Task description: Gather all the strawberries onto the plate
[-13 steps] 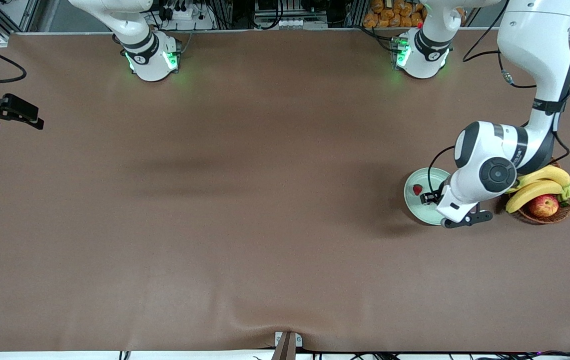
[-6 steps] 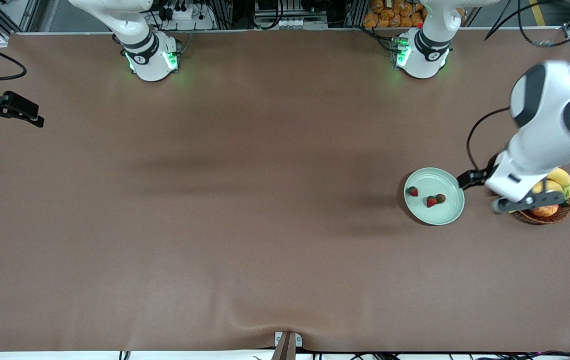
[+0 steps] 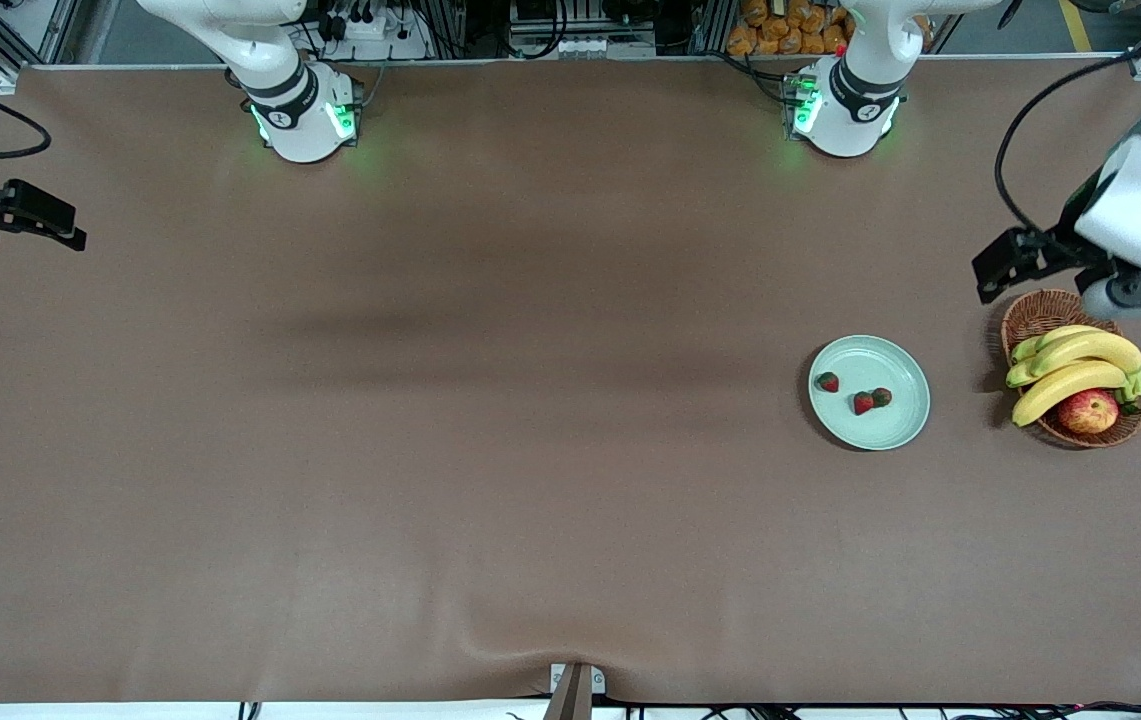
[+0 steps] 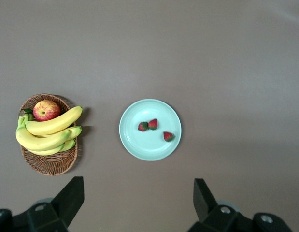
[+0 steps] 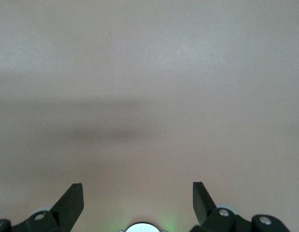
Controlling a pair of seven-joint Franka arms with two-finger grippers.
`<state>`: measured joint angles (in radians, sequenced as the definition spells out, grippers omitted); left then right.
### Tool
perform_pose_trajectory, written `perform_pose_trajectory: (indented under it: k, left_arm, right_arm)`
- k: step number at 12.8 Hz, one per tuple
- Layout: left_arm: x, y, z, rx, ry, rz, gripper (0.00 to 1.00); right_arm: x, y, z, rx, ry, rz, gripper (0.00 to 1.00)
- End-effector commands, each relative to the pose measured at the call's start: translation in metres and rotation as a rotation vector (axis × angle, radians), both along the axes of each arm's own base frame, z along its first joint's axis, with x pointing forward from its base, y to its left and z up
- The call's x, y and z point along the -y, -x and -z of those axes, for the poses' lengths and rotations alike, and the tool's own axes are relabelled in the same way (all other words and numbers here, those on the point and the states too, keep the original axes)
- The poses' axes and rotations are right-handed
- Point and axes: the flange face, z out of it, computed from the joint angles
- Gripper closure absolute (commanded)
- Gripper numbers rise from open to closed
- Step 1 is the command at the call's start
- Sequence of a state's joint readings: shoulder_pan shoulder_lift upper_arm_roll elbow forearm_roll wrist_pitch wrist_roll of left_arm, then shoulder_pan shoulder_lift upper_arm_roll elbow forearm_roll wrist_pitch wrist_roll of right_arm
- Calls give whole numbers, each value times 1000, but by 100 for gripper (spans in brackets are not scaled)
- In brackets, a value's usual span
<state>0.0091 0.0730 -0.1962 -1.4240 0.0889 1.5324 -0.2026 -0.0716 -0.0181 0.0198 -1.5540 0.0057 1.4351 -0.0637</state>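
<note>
Lifted off the plate (image 3: 870,350) since a second ago, the left pincer (image 3: 1090,280) hangs open and empty above the basket (image 3: 1040,310). At the worktop's other end the right pincer (image 3: 15,222) waits, open. All three strawberries (image 3: 863,403) lie in the plate, so collecting looks finished; only parking remains.

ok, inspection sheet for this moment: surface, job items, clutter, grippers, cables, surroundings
Surface: brown mat-covered table, with a wrinkle at the edge nearest the front camera.
Job's things: three small red strawberries lie on the round pale mint-green plate; none seen off it.
Clutter: brown wicker basket with yellow bananas and a red-yellow apple, beside the plate toward the left arm's end.
Grippers: left gripper open, empty, above the table by the basket; right gripper open, empty, waiting at the right arm's end.
Cables: black cable on the left arm.
Surroundings: equipment past the arms' bases.
</note>
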Motion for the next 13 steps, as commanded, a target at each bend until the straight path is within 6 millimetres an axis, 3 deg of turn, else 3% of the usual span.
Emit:
perform_pose_trajectory:
  k: [1, 5, 13]
  left_arm:
    - [-6, 10, -9, -12, 27, 43, 0]
    - [-40, 16, 1, 0, 55, 48, 0]
    - [-46, 44, -6, -23, 51, 47, 0]
  right_arm:
    - [6, 6, -7, 2, 17, 6, 0]
    - [10, 4, -26, 44, 24, 9, 0]
    - [8, 0, -23, 45, 4, 10, 0]
